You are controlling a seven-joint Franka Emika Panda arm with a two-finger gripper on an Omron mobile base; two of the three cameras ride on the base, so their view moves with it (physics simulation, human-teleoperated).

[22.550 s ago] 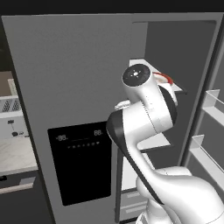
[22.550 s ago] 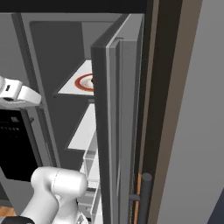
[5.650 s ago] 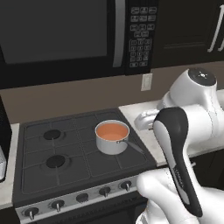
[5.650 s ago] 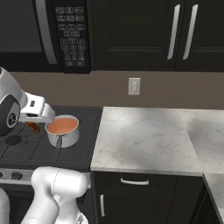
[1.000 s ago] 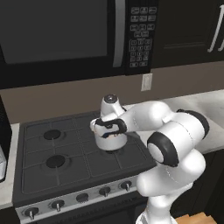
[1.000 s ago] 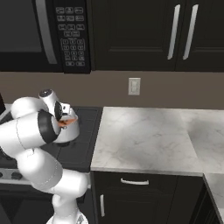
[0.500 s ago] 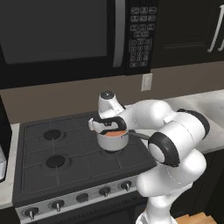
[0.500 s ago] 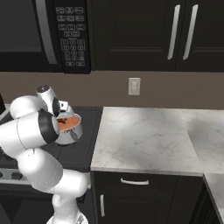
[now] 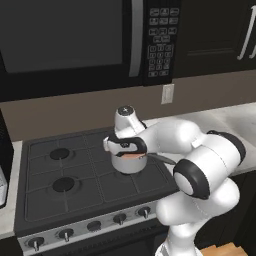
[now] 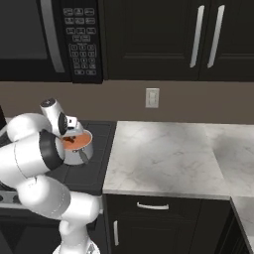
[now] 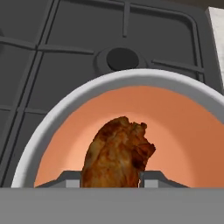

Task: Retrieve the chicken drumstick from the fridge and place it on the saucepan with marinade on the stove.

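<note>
Now, tool [image 11: 111,181] clenched on chicken drumstick [image 11: 117,153], over marinade [image 11: 183,144] in saucepan [image 11: 52,118] (no legible labels, microwave [image 9: 160,42] keypad blurred)

Base has driven from the fridge to the stove [image 9: 75,175]; whole scene in both base views replaced. Since 5.7 s ago the arm has swung from upright beside the counter [image 10: 168,158] down over the saucepan [image 9: 129,162]. Over the last second the hand rose slightly, uncovering the marinade [image 10: 74,142]. Fingers [image 11: 151,178] remain clamped on the chicken drumstick [image 11: 118,153], now above the marinade.
</note>
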